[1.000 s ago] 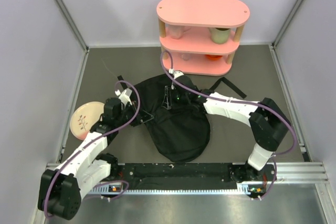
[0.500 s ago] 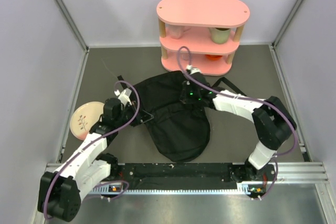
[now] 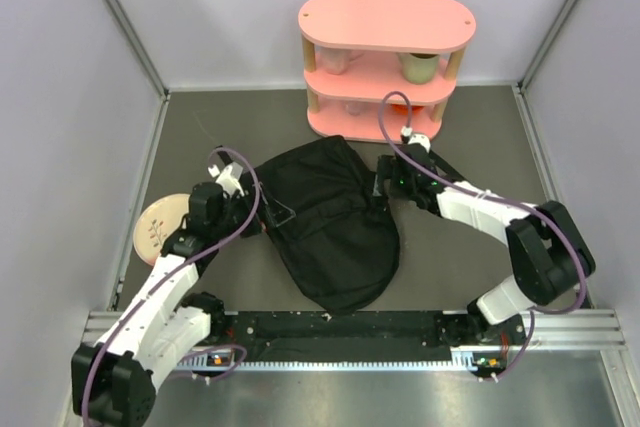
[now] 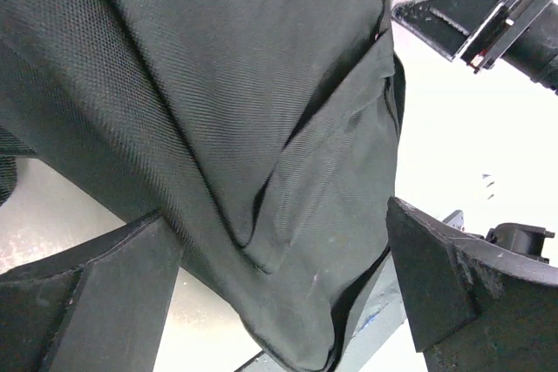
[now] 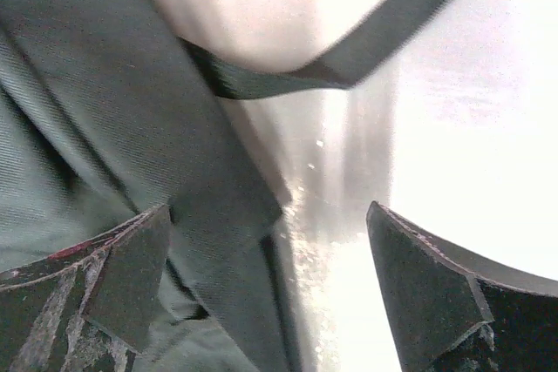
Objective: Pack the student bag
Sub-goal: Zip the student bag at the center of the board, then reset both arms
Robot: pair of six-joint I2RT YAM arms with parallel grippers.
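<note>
Plate, round, pale pink ceramic with sprig pattern (image 3: pixel 158 229): 9 o'clock edge of grey table (image 3: pixel 200 137). Left gripper (image 3: pixel 262 219): pincer spread wide, nothing clamped, at 9 o'clock side of large floppy black fabric backpack (image 3: pixel 335 217), lying flat mid-table. Right gripper (image 3: pixel 380 187): backpack's 2 o'clock edge, pincer released, black strap (image 5: pixel 349 50) ahead. Pink three-tier shelf (image 3: pixel 385 22): 12 o'clock.

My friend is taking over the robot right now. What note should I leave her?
Left gripper: open, straddling the student bag fabric, gripping nothing.
Right gripper: open at the bag's right edge.
Bag: slumped mid-table, in front of the pink shelf.
Done: cannot tell if anything is inside.
Left: cup on the shelf and plate on the table are outside the bag.
</note>
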